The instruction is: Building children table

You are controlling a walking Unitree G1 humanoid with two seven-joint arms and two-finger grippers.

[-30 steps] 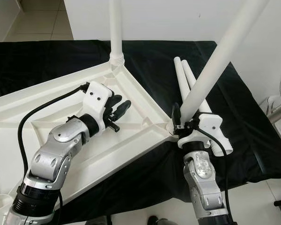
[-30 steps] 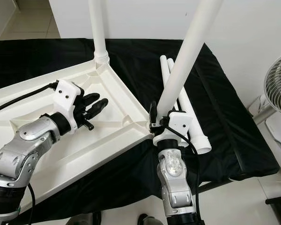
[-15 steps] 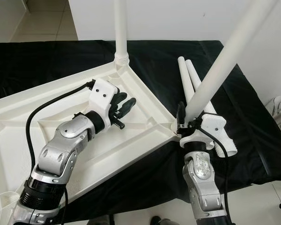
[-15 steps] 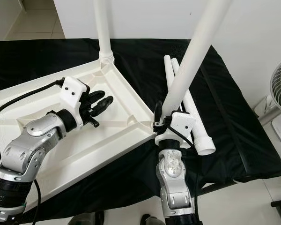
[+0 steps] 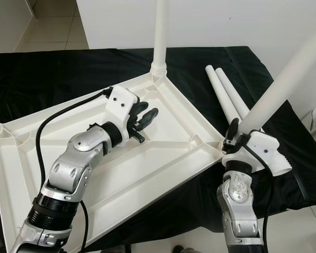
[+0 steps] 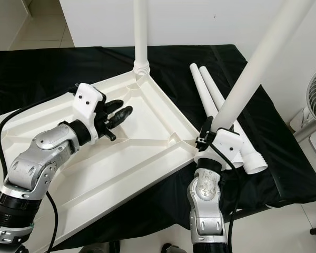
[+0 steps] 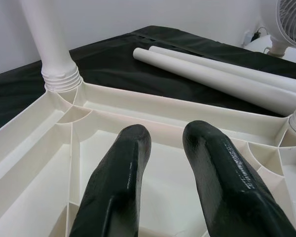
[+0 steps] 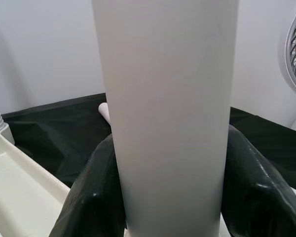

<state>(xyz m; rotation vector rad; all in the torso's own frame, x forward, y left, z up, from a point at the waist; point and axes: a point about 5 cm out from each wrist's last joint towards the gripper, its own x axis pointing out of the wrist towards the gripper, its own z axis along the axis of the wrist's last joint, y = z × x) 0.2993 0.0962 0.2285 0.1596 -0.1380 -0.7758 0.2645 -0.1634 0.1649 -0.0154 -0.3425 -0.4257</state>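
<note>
Two black fingers of the right gripper [image 6: 208, 133] pinch the white table leg [image 6: 253, 79] near its foot, one finger on each side in the right wrist view. From the gripper the leg's long axis rises toward one o'clock, tilted, its foot at the near right corner socket [image 6: 199, 145] of the upturned white tabletop [image 6: 147, 163]; whether it is seated there I cannot tell. At ten o'clock, the left gripper [image 6: 118, 112] hovers slightly spread over the tabletop's ribs. One fitted leg [image 6: 141, 34] stands upright at the far corner; two spare legs [image 6: 216, 100] lie on the black cloth [image 6: 52, 68], just beyond the right gripper.
</note>
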